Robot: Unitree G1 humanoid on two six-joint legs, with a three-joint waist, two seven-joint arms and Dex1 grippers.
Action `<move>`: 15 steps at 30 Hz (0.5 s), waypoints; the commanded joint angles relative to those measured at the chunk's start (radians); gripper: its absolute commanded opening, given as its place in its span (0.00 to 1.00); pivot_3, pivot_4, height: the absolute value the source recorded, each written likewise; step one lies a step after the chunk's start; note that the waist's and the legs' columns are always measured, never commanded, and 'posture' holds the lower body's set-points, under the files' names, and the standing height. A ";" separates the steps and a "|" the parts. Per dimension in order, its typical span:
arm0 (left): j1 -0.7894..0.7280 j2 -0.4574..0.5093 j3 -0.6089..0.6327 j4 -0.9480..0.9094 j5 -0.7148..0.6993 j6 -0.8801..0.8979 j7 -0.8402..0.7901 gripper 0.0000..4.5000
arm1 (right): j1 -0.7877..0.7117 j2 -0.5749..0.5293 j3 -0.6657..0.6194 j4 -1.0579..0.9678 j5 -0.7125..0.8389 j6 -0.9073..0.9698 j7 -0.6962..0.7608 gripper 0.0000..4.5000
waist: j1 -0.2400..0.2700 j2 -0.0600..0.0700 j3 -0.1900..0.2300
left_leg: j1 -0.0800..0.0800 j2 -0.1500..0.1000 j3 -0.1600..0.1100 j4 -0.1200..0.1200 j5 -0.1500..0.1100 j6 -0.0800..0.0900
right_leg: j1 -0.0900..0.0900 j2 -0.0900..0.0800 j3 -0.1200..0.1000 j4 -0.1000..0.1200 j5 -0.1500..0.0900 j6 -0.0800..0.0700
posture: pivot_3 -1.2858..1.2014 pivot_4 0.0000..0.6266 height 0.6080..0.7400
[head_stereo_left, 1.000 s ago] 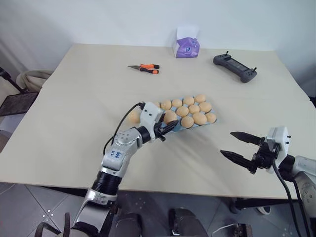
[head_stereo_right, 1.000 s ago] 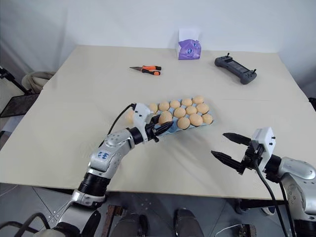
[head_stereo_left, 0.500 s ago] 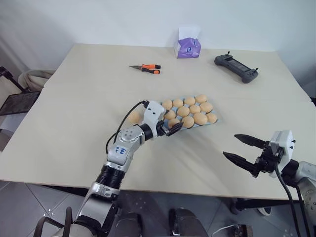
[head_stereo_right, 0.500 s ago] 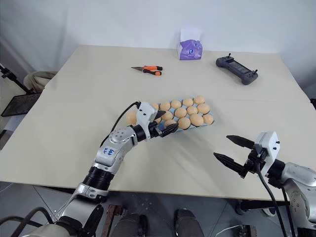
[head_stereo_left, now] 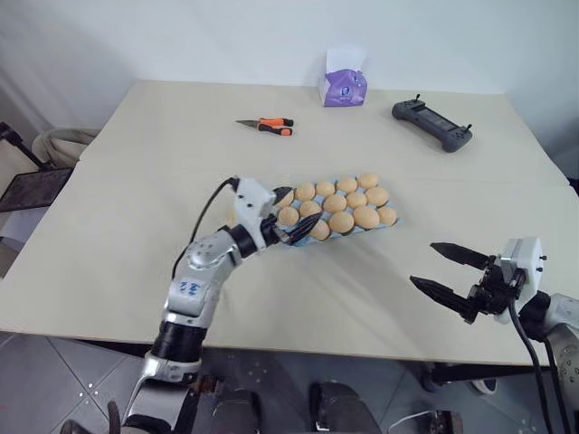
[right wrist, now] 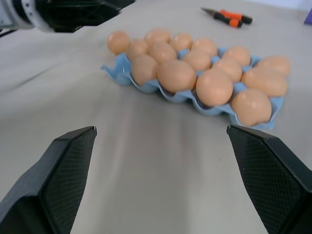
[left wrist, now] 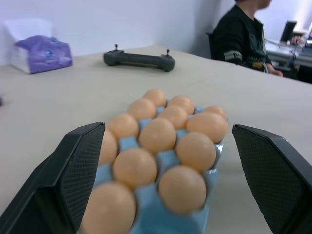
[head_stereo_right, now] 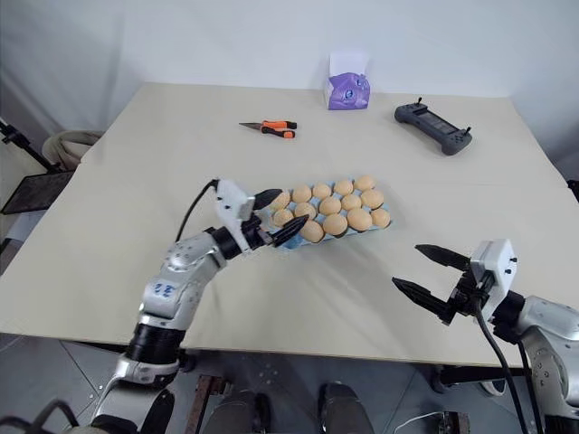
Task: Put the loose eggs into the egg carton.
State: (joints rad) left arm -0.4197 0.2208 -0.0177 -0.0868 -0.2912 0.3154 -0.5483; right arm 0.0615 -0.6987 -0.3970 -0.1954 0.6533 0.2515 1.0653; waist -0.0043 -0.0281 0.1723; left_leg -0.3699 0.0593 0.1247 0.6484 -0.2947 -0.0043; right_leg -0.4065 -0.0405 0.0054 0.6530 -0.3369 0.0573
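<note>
While wide open, left claw (head_stereo_right: 274, 217) — empty

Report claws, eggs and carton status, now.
Left claw open at the egg carton end. Right claw open, empty, apart. Eggs seated in cups. Nothing blocking.

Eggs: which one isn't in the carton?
The egg lying on the table just off the carton's end, near the left hand; all others sit in cups.

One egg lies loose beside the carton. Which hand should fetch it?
Left. The left hand hovers open at the carton end beside the loose egg; the right hand is near the table edge.
</note>
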 commanded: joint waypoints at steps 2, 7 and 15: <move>0.065 0.053 0.073 -0.087 -0.051 -0.003 -0.016 0.99 | 0.004 0.024 -0.032 -0.012 0.036 -0.041 0.016 1.00 | 0.000 0.000 0.000 | 0.000 0.000 0.000 0.000 0.000 0.000 | 0.000 0.000 0.000 0.000 0.000 0.000 | 0.52 0.24 1.00; 0.162 0.091 0.133 -0.114 -0.058 0.005 0.005 0.99 | 0.005 0.051 -0.021 -0.018 0.039 -0.064 0.022 1.00 | 0.000 0.000 0.000 | 0.000 0.000 0.000 0.000 0.000 0.001 | 0.001 -0.001 0.000 0.000 0.000 0.000 | 0.52 0.24 1.00; 0.376 0.124 0.215 -0.259 -0.132 0.018 -0.007 0.99 | 0.021 0.055 -0.026 -0.032 0.049 -0.075 0.029 1.00 | -0.003 0.000 0.000 | 0.000 0.000 0.000 -0.001 -0.001 0.001 | 0.001 -0.001 0.000 -0.001 0.000 0.000 | 0.52 0.24 1.00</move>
State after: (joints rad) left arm -0.0636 0.3313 0.1620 -0.2974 -0.3964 0.3491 -0.5469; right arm 0.0732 -0.6482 -0.3986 -0.1976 0.6823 0.1953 1.0879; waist -0.0070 -0.0281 0.1724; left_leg -0.3696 0.0597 0.1243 0.6475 -0.2956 -0.0032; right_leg -0.4060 -0.0416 0.0052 0.6521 -0.3372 0.0566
